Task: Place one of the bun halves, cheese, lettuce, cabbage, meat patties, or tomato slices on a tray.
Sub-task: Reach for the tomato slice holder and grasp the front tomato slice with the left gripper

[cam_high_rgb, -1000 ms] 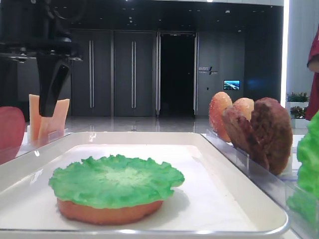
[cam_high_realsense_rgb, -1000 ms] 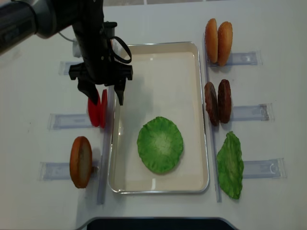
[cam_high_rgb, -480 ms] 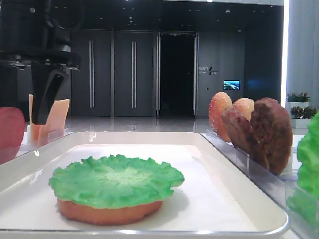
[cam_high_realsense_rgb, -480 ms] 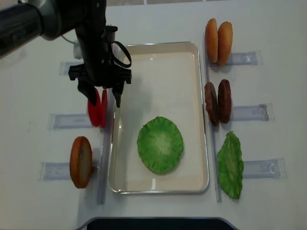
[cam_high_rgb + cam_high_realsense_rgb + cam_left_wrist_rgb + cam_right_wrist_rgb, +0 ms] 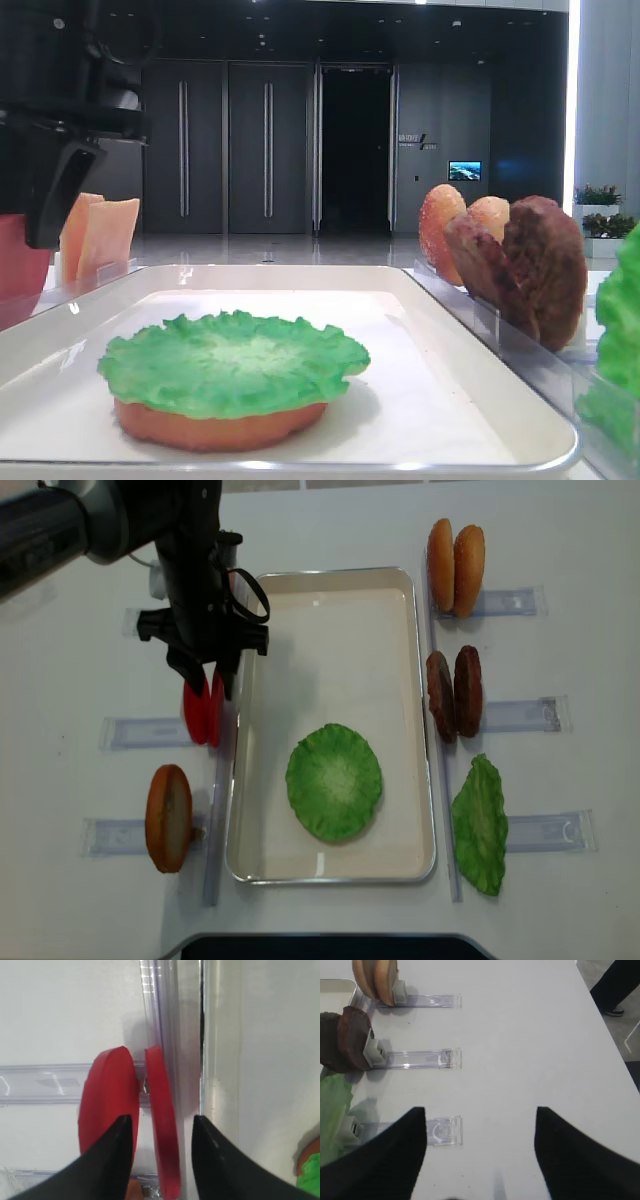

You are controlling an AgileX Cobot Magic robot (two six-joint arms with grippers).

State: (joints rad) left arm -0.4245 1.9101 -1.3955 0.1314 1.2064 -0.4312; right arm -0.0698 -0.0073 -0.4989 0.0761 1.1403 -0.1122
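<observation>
the left gripper [image 5: 208,683] hangs over the 2 tomato slices [image 5: 203,712] that stand on edge in a clear holder [image 5: 140,732] just left of the tray [image 5: 340,610]. in the left wrist view its 2 dark fingers [image 5: 112,1160] straddle the slice nearer the tray [image 5: 162,1125] – 1 finger sits between the 2 red discs, the other on the tray side. small gaps show on both sides of that slice, so the jaws are narrowed around it but a firm grip cannot be told.

on the tray, toward its near end, a green lettuce leaf [image 5: 334,781] lies flat on top of a bun half [image 5: 215,425], whose orange edge shows beneath it in the low view. another bun half [image 5: 168,817] stands upright in the holder left of the tray's near corner, and cheese slices [image 5: 98,235] stand at the far left.

right of the tray, 2 bun halves [image 5: 455,567], 2 meat patties [image 5: 453,693] and a second green leaf [image 5: 480,825] sit in their own holders.

the right gripper [image 5: 480,1155] hovers over bare white table [image 5: 530,1035] – its jaws spread wide apart with nothing between them.
</observation>
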